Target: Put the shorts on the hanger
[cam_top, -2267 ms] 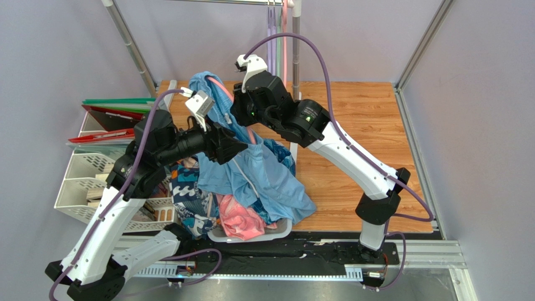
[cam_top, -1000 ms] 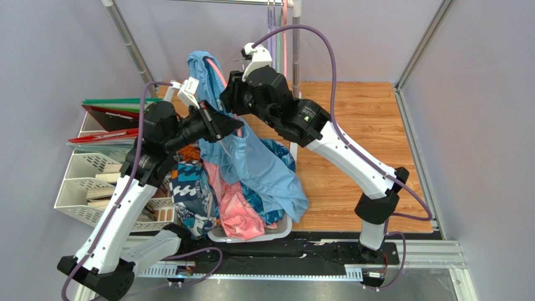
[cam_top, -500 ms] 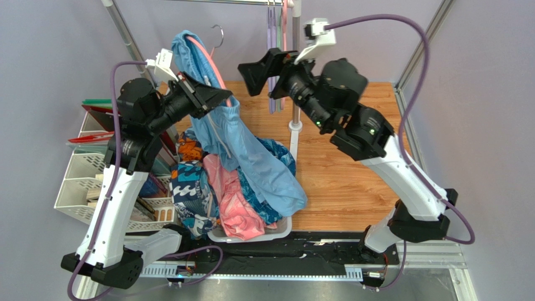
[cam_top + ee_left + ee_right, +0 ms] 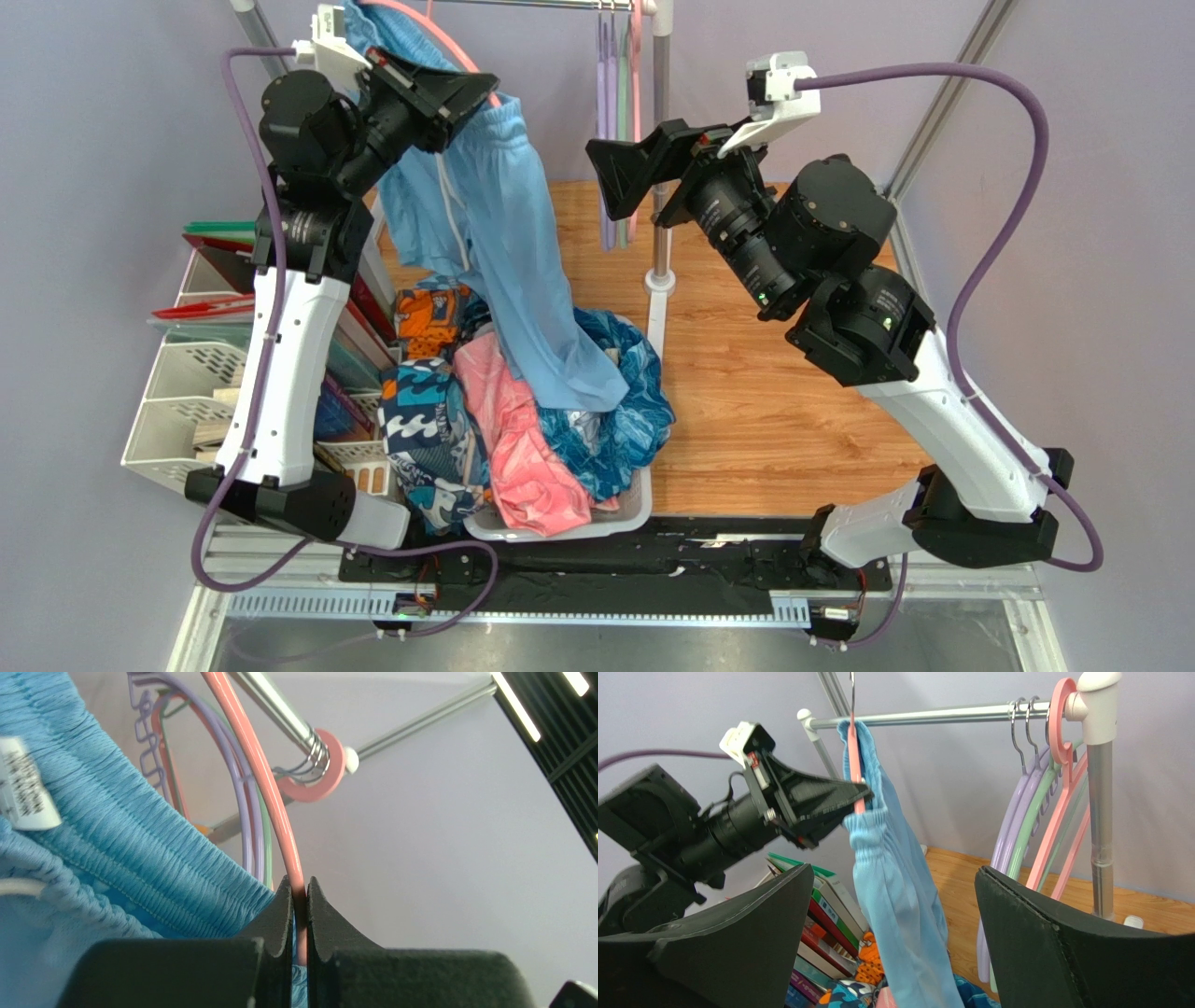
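Shorts (image 4: 505,238) are draped over the hanger (image 4: 279,829), and the left gripper (image 4: 300,903) is clenched on the hanger's salmon wire close under the rail (image 4: 934,715). The gathered waistband bunches beside the jaws. The hook reaches above the rail, but I cannot tell whether it rests there. From the rail the blue legs trail down to the laundry basket (image 4: 561,521). The right gripper (image 4: 894,873) is spread wide and empty, facing the rail. Other hangers (image 4: 1008,829) hang at the rail's post end.
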Tool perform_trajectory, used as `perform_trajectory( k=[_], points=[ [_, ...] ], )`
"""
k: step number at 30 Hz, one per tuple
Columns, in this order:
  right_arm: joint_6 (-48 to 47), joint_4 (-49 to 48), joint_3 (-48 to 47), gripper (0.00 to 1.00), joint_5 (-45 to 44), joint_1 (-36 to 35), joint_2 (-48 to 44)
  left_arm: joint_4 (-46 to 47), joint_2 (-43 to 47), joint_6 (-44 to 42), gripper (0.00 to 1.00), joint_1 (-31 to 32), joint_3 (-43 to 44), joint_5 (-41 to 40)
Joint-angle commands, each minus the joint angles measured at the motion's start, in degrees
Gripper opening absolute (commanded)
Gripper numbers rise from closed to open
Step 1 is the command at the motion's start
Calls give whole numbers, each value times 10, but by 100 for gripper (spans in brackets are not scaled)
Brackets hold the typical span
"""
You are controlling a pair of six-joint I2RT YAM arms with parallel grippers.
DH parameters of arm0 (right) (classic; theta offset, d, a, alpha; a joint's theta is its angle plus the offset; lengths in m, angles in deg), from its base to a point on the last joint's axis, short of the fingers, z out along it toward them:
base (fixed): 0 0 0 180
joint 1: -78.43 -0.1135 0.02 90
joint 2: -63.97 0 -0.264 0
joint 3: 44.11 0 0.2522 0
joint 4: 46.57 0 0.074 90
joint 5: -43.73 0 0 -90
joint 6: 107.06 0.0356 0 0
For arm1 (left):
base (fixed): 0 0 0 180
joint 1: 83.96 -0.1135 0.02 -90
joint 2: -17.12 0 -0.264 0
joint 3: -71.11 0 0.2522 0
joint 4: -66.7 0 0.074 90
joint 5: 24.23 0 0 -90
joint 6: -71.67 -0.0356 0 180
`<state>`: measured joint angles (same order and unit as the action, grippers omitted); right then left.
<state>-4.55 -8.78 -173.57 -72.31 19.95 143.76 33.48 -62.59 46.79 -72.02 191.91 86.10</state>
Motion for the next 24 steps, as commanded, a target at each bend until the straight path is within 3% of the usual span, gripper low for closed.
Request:
perform_trajectory(
  k=[1,6,10,24],
  points=[
    [-21,-24,16,90,-15,-1,-22,111,-20,-12,0,-28,81,-30],
    [-23,-27,37,90,-15,3,-36,184,-16,-2,0,-41,45,-90],
    [-21,-27,50,90,-15,6,-44,179,-28,16,0,-58,35,-107],
    [-18,-27,94,88,-11,15,-68,259,-66,69,0,-115,-28,-55]
  ],
)
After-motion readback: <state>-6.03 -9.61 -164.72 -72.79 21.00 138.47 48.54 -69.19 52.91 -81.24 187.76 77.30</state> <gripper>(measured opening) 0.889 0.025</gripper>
